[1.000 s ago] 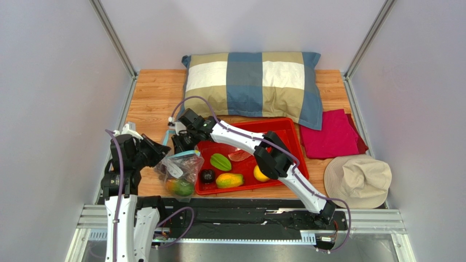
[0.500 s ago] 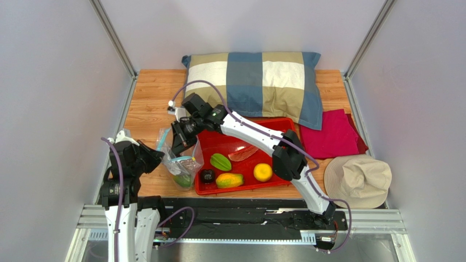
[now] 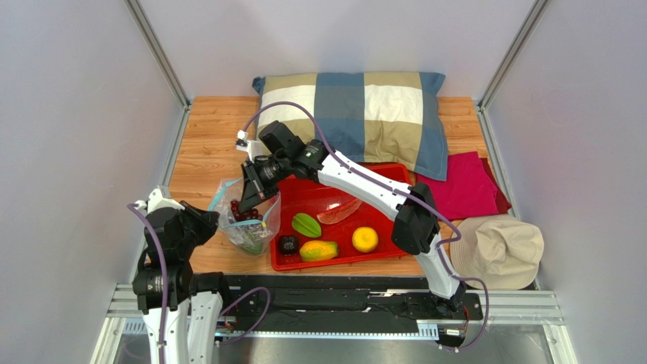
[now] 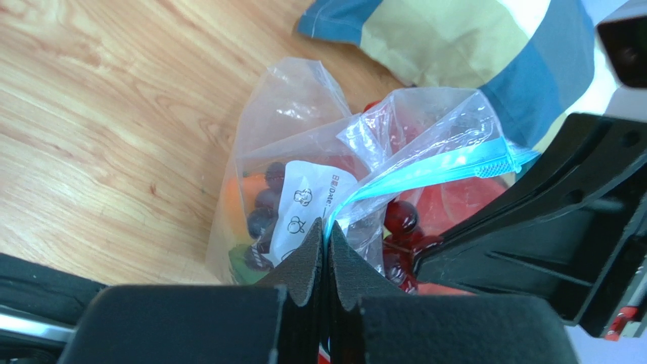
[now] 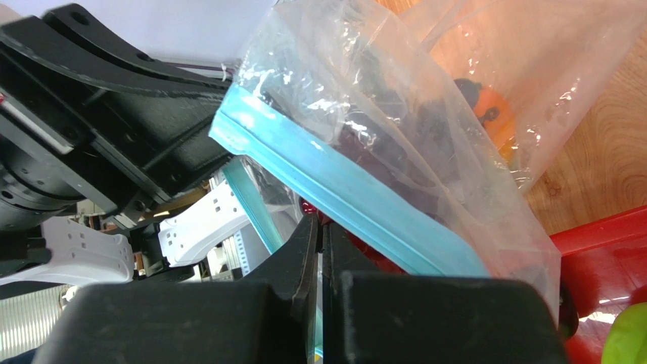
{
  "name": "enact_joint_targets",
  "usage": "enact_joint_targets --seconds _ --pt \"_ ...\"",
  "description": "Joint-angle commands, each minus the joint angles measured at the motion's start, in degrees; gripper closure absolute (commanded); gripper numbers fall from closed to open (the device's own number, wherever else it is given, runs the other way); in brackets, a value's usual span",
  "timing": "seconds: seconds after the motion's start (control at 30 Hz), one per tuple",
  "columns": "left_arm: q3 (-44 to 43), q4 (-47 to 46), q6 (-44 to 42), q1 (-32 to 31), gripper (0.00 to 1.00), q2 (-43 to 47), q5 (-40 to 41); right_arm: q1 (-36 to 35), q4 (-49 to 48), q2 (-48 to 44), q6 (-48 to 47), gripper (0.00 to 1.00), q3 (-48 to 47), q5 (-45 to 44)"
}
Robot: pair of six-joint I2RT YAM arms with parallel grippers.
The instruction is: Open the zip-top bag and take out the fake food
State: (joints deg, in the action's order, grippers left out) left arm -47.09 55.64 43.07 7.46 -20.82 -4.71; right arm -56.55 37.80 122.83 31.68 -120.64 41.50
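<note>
The clear zip-top bag [image 3: 248,221] stands on the wood just left of the red tray [image 3: 387,176], held by my left gripper. My left gripper [image 3: 216,224] is shut on the near side of its blue-green zip strip [image 4: 425,173]. My right gripper [image 3: 251,199] is shut on the dark red grapes in the bag's mouth. The bag's mouth is pulled apart. Inside it are purple grapes [image 4: 260,214], dark red grapes [image 4: 401,218] and orange and green pieces. In the tray lie a green star fruit [image 3: 306,224], a pink-red meat slice [image 3: 339,211], a yellow-orange citrus [image 3: 365,239], a mango [image 3: 319,250] and a dark round fruit [image 3: 287,244].
A checked pillow [image 3: 353,114] lies along the back of the table, touching the tray's far edge. A red cloth [image 3: 459,186] and a beige hat [image 3: 496,250] lie to the right of the tray. Grey walls close in both sides.
My right gripper has lifted up and back while my left gripper has drawn toward the near left. The bag's mouth has opened wider.
</note>
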Motion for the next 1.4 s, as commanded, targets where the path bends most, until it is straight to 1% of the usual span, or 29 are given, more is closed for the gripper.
enact_joint_targets --seconds 0.0,0.03,0.1,0.17,0.23,0.27,0.3,0.4,0.43,0.5,0.53,0.6,0.63,0.67,0.7,0.73,0.8,0.87,0.97,1.1,1.17,1.23,1.33,1.37 --pt "-3.18 2.62 -1.67 -0.08 1.00 -3.43 4.26 -0.05 0.42 -0.83 -0.83 1.00 -4.24 1.74" --pt "-3.44 3.94 -2.37 -0.08 1.00 -5.88 4.62 -0.05 1.04 -1.44 -0.75 1.00 -4.51 2.01" --pt "-5.02 4.04 -2.99 -0.08 1.00 -8.09 7.77 -0.22 1.40 -3.02 -0.74 1.00 -3.30 3.15" --pt "-8.00 1.77 -4.13 -0.08 1.00 -10.11 8.22 -0.57 1.22 -6.01 -1.53 1.00 1.44 3.15" --pt "-10.20 -2.43 -4.75 -0.08 1.00 -11.26 6.57 -0.84 0.08 -8.03 -1.71 1.00 6.35 3.24" --pt "-11.69 -3.94 -5.01 -0.17 1.00 -11.52 5.42 -0.75 -0.09 -8.30 -2.49 1.00 7.34 3.41" --pt "-12.23 -5.09 -5.10 -0.08 1.00 -11.61 3.93 -0.75 0.43 -8.48 -3.02 1.00 7.87 3.24" --pt "-11.98 -7.47 -4.48 -0.08 1.00 -10.82 3.31 -0.92 1.66 -8.83 -4.43 1.00 8.32 3.42" --pt "-11.45 -7.65 -5.53 0.01 1.00 -10.65 3.30 -0.84 2.01 -8.83 -4.87 1.00 7.88 3.24" --pt "-10.22 -5.03 -6.85 -0.08 1.00 -11.61 4.00 -0.75 2.80 -8.66 -5.49 1.00 4.73 1.93" --pt "-8.91 -2.31 -7.03 -0.08 1.00 -12.31 3.83 -0.84 2.80 -8.39 -5.49 1.00 3.23 1.49" --pt "-6.45 -1.06 -7.21 -0.08 1.00 -11.79 1.04 -0.49 2.72 -6.21 -4.44 1.00 -3.09 0.17" --pt "-3.65 -1.14 -7.21 -0.17 1.00 -9.44 0.24 -0.40 2.80 -5.24 -3.74 1.00 -5.37 -0.27" --pt "-2.32 -1.23 -6.77 0.00 1.00 -7.68 -0.12 0.04 2.80 -4.36 -3.12 1.00 -10.36 -0.88" --pt "-1.17 -0.88 -5.90 -0.08 1.00 -4.00 -0.12 0.39 2.54 -2.52 -1.55 1.00 -12.32 -1.24" --pt "0.32 -0.79 -5.37 -0.08 1.00 -2.49 -0.04 0.83 2.28 -1.72 -0.58 1.00 -14.78 -1.50" --pt "0.33 -0.44 -4.75 -0.08 1.00 -0.81 0.23 1.36 0.00 -0.49 2.05 1.00 -18.91 -0.89" --pt "-0.19 0.52 -3.79 -0.08 1.00 -1.68 1.36 1.80 -2.45 -0.74 4.96 1.00 -19.19 -0.54" --pt "-1.86 0.79 -3.08 -0.08 1.00 -5.01 1.11 1.80 -3.70 -3.90 5.85 1.00 -16.30 -0.62" --pt "-5.28 3.59 -2.73 -0.08 1.00 -8.44 4.61 3.03 -3.79 -11.36 3.57 1.00 -9.02 -2.99" --pt "-7.31 4.13 -3.25 -0.08 1.00 -8.71 8.04 5.04 -3.27 -16.01 2.43 1.00 -3.39 -3.17" --pt "-8.63 3.17 -3.87 -0.17 1.00 -9.15 7.96 7.23 -2.04 -19.01 0.67 1.00 3.09 -3.78" --pt "-10.30 1.84 -5.10 -0.08 1.00 -10.99 6.56 10.13 1.04 -24.90 -4.42 1.00 10.84 -6.50" --pt "-10.82 2.02 -5.62 -0.17 1.00 -11.78 6.90 10.76 1.66 -27.53 -6.09 1.00 16.43 -6.95"
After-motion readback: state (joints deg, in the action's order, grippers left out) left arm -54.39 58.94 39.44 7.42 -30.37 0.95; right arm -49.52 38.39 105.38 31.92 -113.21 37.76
